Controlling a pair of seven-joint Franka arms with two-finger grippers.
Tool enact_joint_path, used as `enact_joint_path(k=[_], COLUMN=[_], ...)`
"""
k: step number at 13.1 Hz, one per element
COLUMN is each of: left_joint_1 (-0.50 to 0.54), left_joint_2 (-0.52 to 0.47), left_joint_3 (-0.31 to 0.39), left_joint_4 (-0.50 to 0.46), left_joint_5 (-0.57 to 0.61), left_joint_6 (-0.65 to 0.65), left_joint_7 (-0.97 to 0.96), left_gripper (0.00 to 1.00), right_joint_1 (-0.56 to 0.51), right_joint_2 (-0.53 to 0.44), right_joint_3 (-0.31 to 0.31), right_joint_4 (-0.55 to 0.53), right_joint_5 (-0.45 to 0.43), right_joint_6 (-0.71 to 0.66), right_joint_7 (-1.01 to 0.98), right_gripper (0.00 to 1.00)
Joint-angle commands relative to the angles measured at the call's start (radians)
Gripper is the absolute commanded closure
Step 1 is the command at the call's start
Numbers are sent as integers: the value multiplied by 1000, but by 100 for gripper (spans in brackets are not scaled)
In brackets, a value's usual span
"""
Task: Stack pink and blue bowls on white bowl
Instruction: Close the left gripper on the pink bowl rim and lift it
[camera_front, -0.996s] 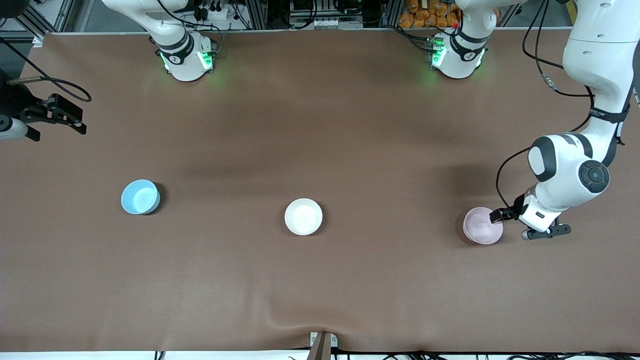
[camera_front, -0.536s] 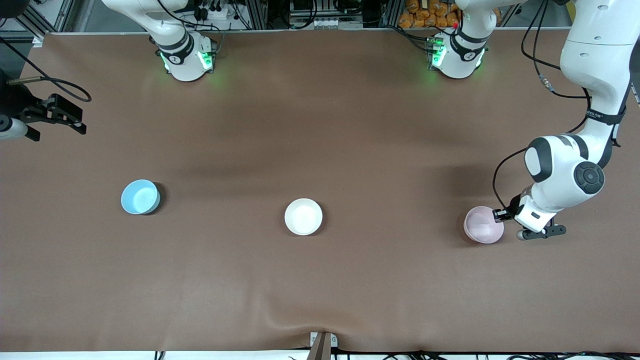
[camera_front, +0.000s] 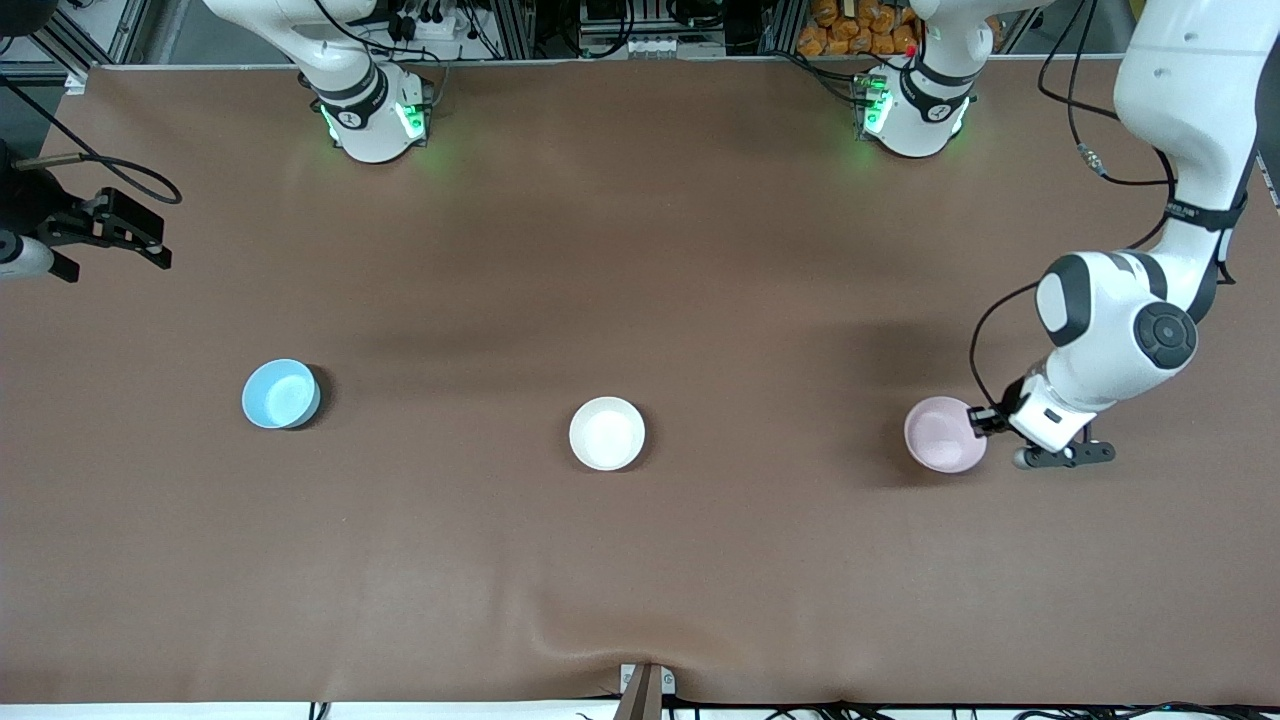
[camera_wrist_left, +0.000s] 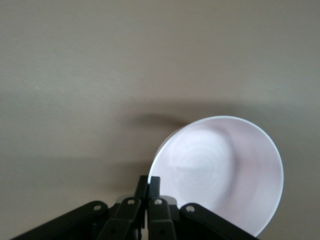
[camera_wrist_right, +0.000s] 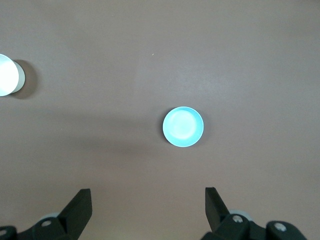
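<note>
Now left gripper (camera_front: 978, 421) pinches pink bowl (camera_front: 941, 435) at its 3 o'clock rim, lifted — right gripper (camera_front: 112, 232) waits, spread wide, empty.

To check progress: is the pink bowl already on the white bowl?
No, the pink bowl is apart from the white bowl.

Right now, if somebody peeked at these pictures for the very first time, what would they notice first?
Probably the left gripper pinching the rim of the pink bowl at the left arm's end of the brown table. Next come the white bowl in the middle and the blue bowl toward the right arm's end. The right gripper waits open, high over the blue bowl.
</note>
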Motion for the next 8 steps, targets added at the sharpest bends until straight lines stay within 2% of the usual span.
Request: enact_joint_path(k=[1,4,8], left_joint_1=[4,4,-29], left_joint_2=[-115,-131,-106], left_joint_3=[-85,-186,-307], left_joint_4=[-39,-36,31], left_joint_5=[-7,-7,-7], left_joint_6=[-90,-101,-101], left_joint_7=[-49,-108,-341], left_gripper=[100,100,100], right_joint_1=[8,8,9], right_joint_2=[-11,-11,-11], right_joint_3=[-9,-9,-9], right_joint_4=[0,2,2], right_joint_5=[17,17,17], right_joint_6=[-10,-10,-9], right_joint_7=[5,5,5], right_gripper=[0,0,0])
